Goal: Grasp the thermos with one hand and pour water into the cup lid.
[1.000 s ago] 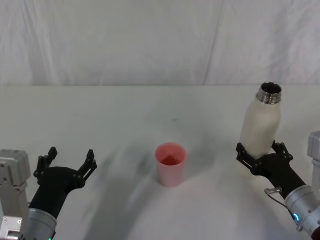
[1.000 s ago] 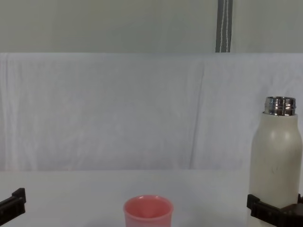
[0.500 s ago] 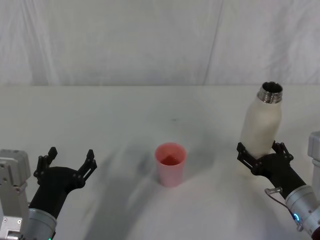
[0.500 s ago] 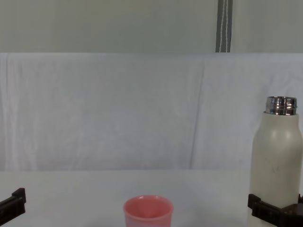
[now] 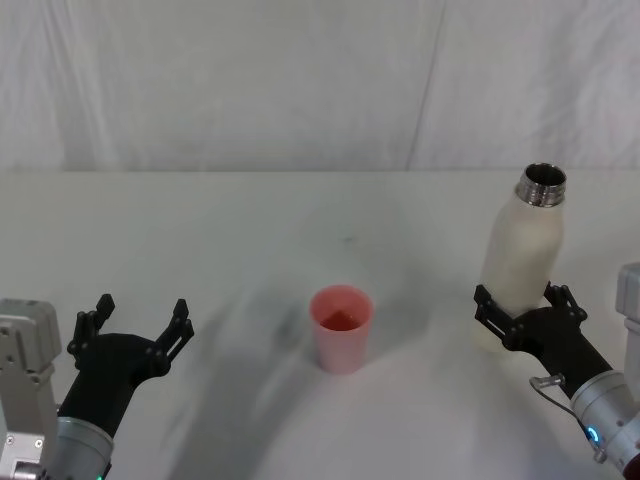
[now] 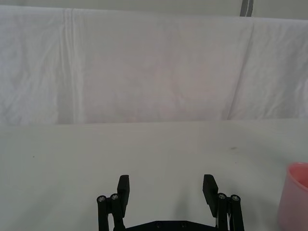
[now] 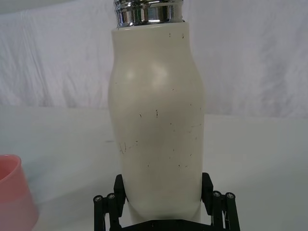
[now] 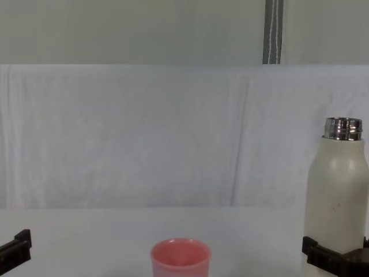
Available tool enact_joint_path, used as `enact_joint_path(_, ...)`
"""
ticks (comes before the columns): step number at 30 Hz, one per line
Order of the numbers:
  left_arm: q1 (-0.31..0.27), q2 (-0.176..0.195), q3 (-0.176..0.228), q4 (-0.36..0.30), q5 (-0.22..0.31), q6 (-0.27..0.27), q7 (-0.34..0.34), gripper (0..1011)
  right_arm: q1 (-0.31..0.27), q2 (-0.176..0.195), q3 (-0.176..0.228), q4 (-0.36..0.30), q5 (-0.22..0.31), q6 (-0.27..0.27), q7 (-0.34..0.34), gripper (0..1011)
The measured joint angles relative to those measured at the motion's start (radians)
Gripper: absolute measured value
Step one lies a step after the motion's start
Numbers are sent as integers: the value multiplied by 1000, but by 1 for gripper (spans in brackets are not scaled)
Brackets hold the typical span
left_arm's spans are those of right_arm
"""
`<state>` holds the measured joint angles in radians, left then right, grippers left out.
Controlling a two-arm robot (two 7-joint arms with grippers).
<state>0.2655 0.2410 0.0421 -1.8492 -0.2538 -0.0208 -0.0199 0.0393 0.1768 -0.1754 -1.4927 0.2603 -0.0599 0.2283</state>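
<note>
The thermos (image 5: 522,250) is a tall cream-white bottle with an open steel neck, standing upright at the right of the white table. My right gripper (image 5: 520,298) is shut on its lower body, one black finger pressed against each side, as the right wrist view shows (image 7: 162,185). The thermos (image 7: 156,120) rises straight above those fingers. The cup lid (image 5: 341,328), a small pink cup, stands upright at the table's middle, well to the left of the thermos. My left gripper (image 5: 141,306) hovers open at the near left, nothing between its fingers (image 6: 167,185).
A white cloth backdrop (image 5: 320,80) hangs behind the table's far edge. Bare tabletop (image 5: 240,230) stretches between the cup lid and both grippers. In the chest view the cup lid (image 8: 180,258) is low at centre and the thermos (image 8: 337,196) at the right edge.
The thermos and my right gripper have drifted very slightly to the right. The left gripper and the cup lid have not moved.
</note>
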Motion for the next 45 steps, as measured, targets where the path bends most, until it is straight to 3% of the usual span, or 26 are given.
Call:
enact_joint_path(24,0,0,0,0,0,0,0,1001,0,0,0,0,0,0,0,951)
enact_joint_path(45,0,0,0,0,0,0,0,1001,-10,47,-19,-76,-53,-4,7,951)
